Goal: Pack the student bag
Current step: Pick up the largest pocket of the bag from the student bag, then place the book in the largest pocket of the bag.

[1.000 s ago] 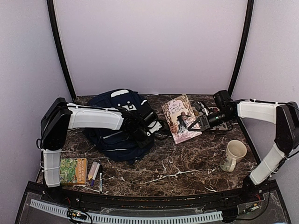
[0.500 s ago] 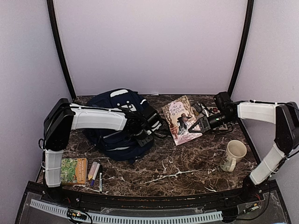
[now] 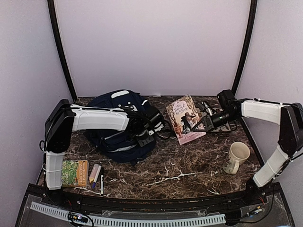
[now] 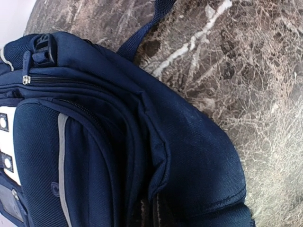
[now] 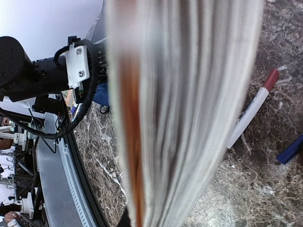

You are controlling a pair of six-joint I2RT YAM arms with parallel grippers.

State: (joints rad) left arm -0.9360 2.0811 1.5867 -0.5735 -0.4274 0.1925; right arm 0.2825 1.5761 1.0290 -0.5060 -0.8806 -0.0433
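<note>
The student bag (image 3: 118, 127), a navy-blue backpack with white patches, lies on its side at the left of the marble table. My left gripper (image 3: 147, 134) is at its right-hand edge, shut on a fold of the bag's fabric. In the left wrist view the bag (image 4: 189, 156) fills the left and lower part of the frame. My right gripper (image 3: 198, 126) is shut on a pink illustrated book (image 3: 185, 119) and holds it tilted up off the table. The book's page edges (image 5: 189, 109) fill the right wrist view, blurred.
A green book (image 3: 74, 172) and a few markers (image 3: 96, 174) lie at the front left. A cream mug (image 3: 236, 157) stands at the front right. A white pen with a red cap (image 5: 251, 113) and other small items (image 3: 215, 113) lie behind the held book.
My left gripper has closed on the bag's fabric at its right edge. My right gripper has held the book almost still.
</note>
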